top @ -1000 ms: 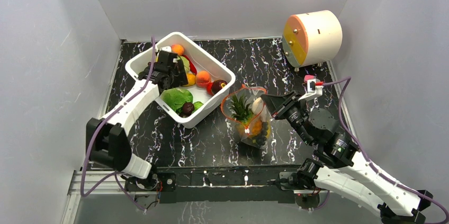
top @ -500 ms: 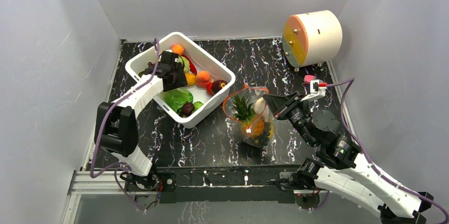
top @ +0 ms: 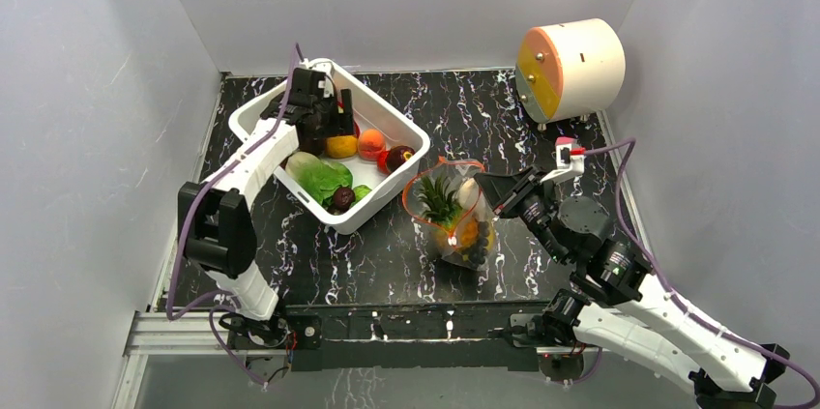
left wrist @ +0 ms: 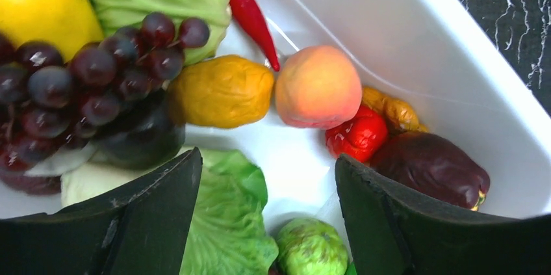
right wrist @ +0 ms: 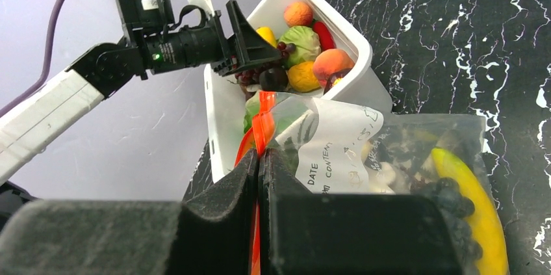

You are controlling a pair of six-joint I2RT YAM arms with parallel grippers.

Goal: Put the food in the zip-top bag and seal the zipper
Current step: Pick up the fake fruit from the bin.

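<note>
The clear zip-top bag (top: 454, 220) lies right of the tub with its mouth open. It holds a pineapple (top: 440, 198), a banana (right wrist: 474, 203) and dark grapes. My right gripper (right wrist: 260, 177) is shut on the bag's red zipper (right wrist: 263, 125) at the mouth edge, next to the white label (right wrist: 331, 151). My left gripper (left wrist: 266, 223) is open and empty, hovering over the food in the tub. Under it are grapes (left wrist: 97, 73), a peach (left wrist: 318, 86), a red chili (left wrist: 250, 12), lettuce (left wrist: 224, 223) and a red pepper (left wrist: 357, 135).
The white tub (top: 411, 131) stands at the back left of the black marbled table. A cream cylinder with an orange face (top: 571, 66) stands at the back right. Grey walls close in the left, back and right sides.
My left gripper has moved from over the greens toward the back of the tub. The right gripper has kept its hold on the bag's edge, almost still.
</note>
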